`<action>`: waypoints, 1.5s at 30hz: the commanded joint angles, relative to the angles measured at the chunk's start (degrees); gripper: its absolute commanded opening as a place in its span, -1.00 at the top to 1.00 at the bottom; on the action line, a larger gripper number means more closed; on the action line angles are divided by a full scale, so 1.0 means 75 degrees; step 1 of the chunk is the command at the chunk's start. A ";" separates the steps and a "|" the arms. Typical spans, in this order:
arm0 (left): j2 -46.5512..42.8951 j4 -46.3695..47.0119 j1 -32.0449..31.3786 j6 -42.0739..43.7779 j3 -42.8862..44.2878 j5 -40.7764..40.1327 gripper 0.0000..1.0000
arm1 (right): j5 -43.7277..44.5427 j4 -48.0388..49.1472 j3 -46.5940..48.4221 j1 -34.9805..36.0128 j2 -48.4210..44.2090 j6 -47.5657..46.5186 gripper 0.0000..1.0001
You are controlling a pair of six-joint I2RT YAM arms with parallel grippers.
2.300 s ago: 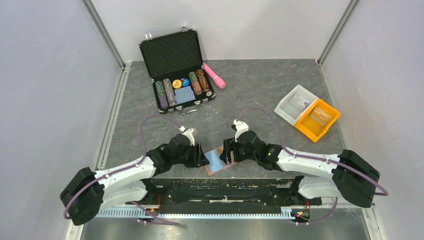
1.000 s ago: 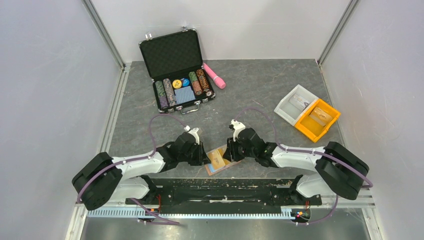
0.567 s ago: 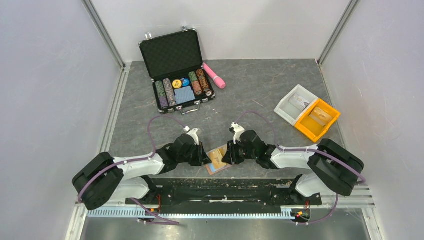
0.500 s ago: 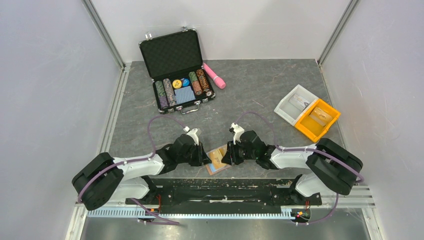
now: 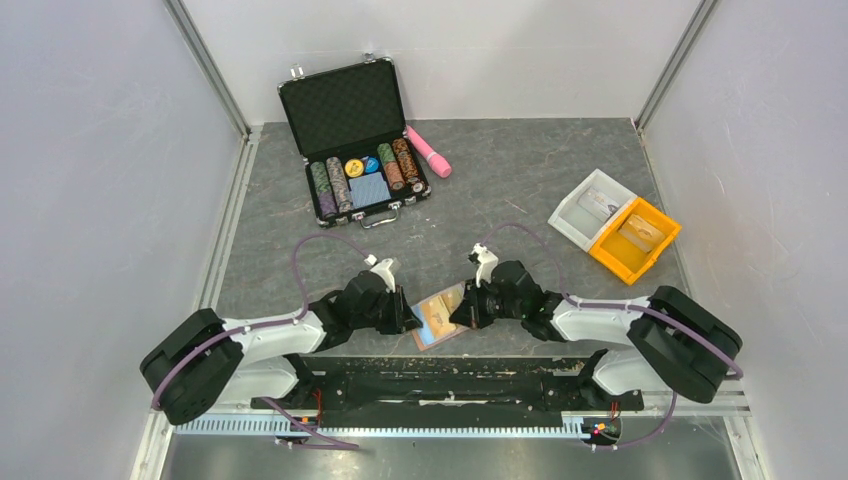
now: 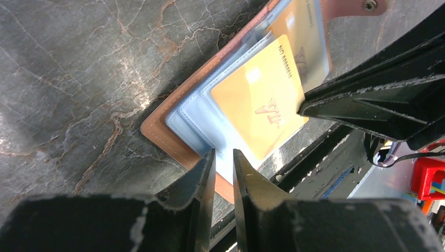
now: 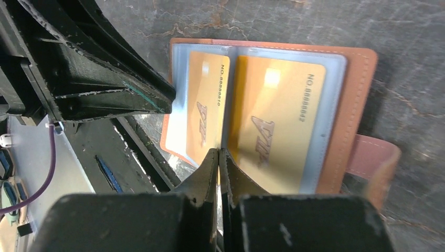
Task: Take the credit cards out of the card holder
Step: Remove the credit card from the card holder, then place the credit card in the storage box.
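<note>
Right gripper (image 7: 219,152) pinched shut at the edge of an orange card in the card holder (image 7: 361,105), lying open at the near edge of the table (image 5: 540,170); left gripper (image 6: 223,153) narrow at its corner — grip unclear. The credit cards (image 7: 275,123) — thin, stiff, slick — likely need pulling by an exposed edge.

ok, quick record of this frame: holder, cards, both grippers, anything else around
holder: open, inside facing up
cards: two orange ones showing, both inside clear sleeves; none out
left gripper: jaws slightly apart at the holder's corner
right gripper: jaws shut at the sleeves' lower edge, between the two cards; what they pinch is unclear
other: chip case and pink cylinder at the back, away from both arms
</note>
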 commanded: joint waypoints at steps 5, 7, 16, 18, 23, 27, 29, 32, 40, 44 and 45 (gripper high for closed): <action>-0.0088 -0.0753 -0.0006 -0.0067 -0.0245 -0.0291 0.46 | -0.0090 -0.0494 -0.0172 -0.0640 -0.0769 -0.0421 1.00; -0.0104 -0.0799 -0.0006 -0.0066 -0.0222 -0.0299 0.46 | -0.0144 -0.0623 -0.0180 -0.0782 -0.0904 -0.0520 1.00; -0.0157 -0.0894 -0.0006 -0.0065 -0.0105 -0.0286 0.42 | -0.0506 -0.0929 -0.0101 -0.1048 -0.1202 -0.0674 1.00; -0.0244 -0.1019 -0.0006 -0.0066 -0.0027 -0.0276 0.38 | -0.0408 -0.1182 -0.0014 -0.1117 -0.1369 -0.0777 1.00; -0.0666 -0.1368 -0.0006 -0.0055 0.0204 -0.0284 0.27 | 0.0360 -0.2384 0.0508 -0.1265 -0.1954 -0.1281 1.00; -0.0983 -0.1810 -0.0005 -0.0004 0.0458 -0.0282 0.01 | 0.0378 -0.2839 0.0821 -0.1330 -0.2281 -0.1504 1.00; -0.1216 -0.2220 -0.0006 0.0138 0.0750 -0.0264 -0.17 | 0.0278 -0.3059 0.0956 -0.1341 -0.2389 -0.1677 1.00; -0.1710 -0.3018 -0.0006 0.0428 0.1313 -0.0407 -0.35 | -0.0343 -0.3387 0.1147 -0.1344 -0.2411 -0.2213 1.00; -0.2604 -0.3969 0.0000 0.1459 0.2268 -0.0188 -0.68 | -0.2293 -0.3632 0.1195 -0.1333 -0.2160 -0.3049 1.00; -0.2442 -0.3725 -0.0005 0.1516 0.2273 0.0267 -0.67 | -0.3252 -0.2992 0.0926 -0.1321 -0.2125 -0.2775 1.00; -0.2369 -0.3547 -0.0006 0.1477 0.2245 0.0525 -0.66 | -0.3465 -0.2715 0.0818 -0.1321 -0.2145 -0.2663 1.00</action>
